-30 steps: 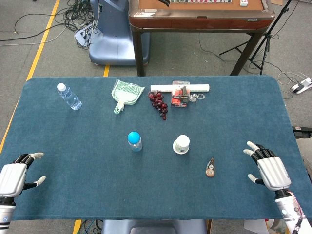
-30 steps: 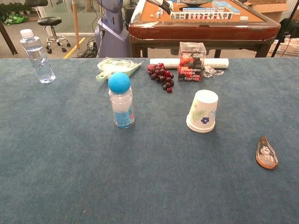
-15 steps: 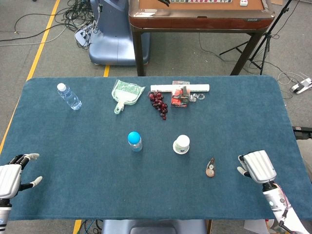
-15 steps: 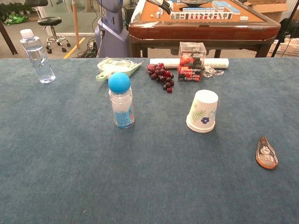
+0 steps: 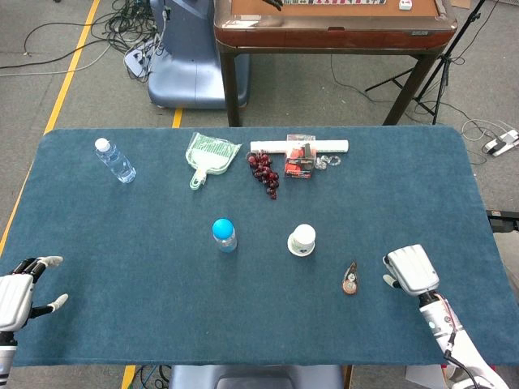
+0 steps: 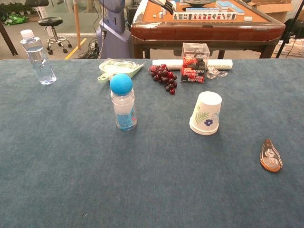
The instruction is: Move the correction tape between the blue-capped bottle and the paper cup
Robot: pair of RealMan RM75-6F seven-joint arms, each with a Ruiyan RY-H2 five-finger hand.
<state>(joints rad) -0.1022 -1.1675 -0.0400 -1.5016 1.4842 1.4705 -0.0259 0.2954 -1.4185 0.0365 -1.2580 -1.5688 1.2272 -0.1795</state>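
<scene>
The correction tape [image 5: 350, 279] was seen lying flat on the blue table cloth [image 5: 162, 324], to the right of the upside-down paper cup [image 5: 302, 240] and well apart from the blue-capped bottle [image 5: 224, 234], which stood upright to the cup's left. The stretch of cloth between bottle and cup was not occupied by the tape. In the chest view the tape [image 6: 270, 156] was shown near the right edge, nearer the camera than the cup [image 6: 206, 113] and the bottle [image 6: 123, 101]. The right hand [image 5: 411, 270] was pictured just beside the tape on its right, apart from it, with its back turned up toward the head camera; whether its fingers were spread or curled could not be told, and nothing was seen held in it. The left hand [image 5: 18, 292] was caught at the table's near left corner, fingers apart and holding nothing. Along the far side of the table were set a clear water bottle [image 5: 115, 160], a green dustpan [image 5: 209, 156], a bunch of dark red grapes [image 5: 264, 170], a red and black box [image 5: 299, 158] and a white roll [image 5: 298, 146] lying behind the box. Neither hand was caught by the chest camera.
</scene>
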